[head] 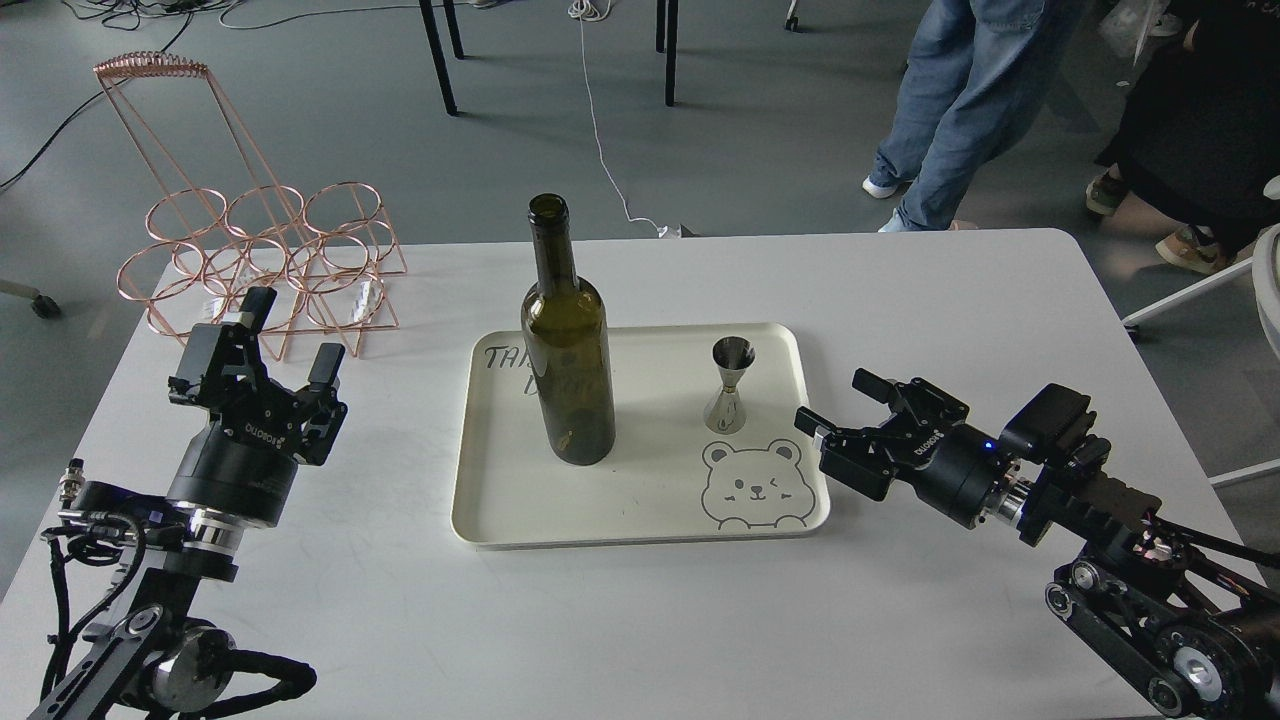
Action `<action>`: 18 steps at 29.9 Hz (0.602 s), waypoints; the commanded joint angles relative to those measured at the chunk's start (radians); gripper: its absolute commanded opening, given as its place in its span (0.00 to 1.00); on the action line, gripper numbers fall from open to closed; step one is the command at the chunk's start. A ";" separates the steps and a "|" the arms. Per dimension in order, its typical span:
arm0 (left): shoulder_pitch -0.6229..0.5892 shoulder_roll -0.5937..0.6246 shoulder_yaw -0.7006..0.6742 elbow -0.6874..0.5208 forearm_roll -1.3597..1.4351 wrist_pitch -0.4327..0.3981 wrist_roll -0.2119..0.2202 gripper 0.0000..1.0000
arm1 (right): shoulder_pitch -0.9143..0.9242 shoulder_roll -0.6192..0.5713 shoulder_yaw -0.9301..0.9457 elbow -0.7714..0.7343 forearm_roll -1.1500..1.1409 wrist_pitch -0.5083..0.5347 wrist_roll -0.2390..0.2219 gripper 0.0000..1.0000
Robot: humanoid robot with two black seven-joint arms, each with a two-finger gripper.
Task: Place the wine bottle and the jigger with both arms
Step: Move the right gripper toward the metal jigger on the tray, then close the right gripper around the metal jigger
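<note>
Bottle and jigger upright on the tray; both grippers empty and clear of them.

Nearest, the left gripper (292, 335) rises over the table (620, 620) well left of the tray (480, 500), fingers pointing up and away, jaws apart, holding nothing. The right gripper (838, 404) lies low just off the tray's right edge, fingers pointing left toward it, jaws apart, empty. On the cream tray, a bear drawing (752, 485) occupies the near right corner. The bottle (568, 370) stands left of centre, partly covering handwritten lettering. The jigger (731, 385) stands right of it, well apart, just behind the bear. Farther off, a copper wire rack (265, 250) sits at the table's far left corner. Beyond the table, a person's legs (950, 100) in jeans are visible on the floor.
</note>
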 commanded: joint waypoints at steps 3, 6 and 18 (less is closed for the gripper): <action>0.000 0.000 0.000 -0.002 0.000 0.000 0.000 0.98 | 0.070 0.069 -0.037 -0.078 -0.014 -0.041 0.000 0.98; 0.000 0.000 0.000 -0.002 0.000 0.000 0.000 0.98 | 0.084 0.101 -0.040 -0.111 -0.014 -0.043 0.000 0.98; 0.000 0.000 0.001 -0.003 0.000 -0.001 0.000 0.98 | 0.157 0.188 -0.110 -0.245 -0.014 -0.044 0.000 0.94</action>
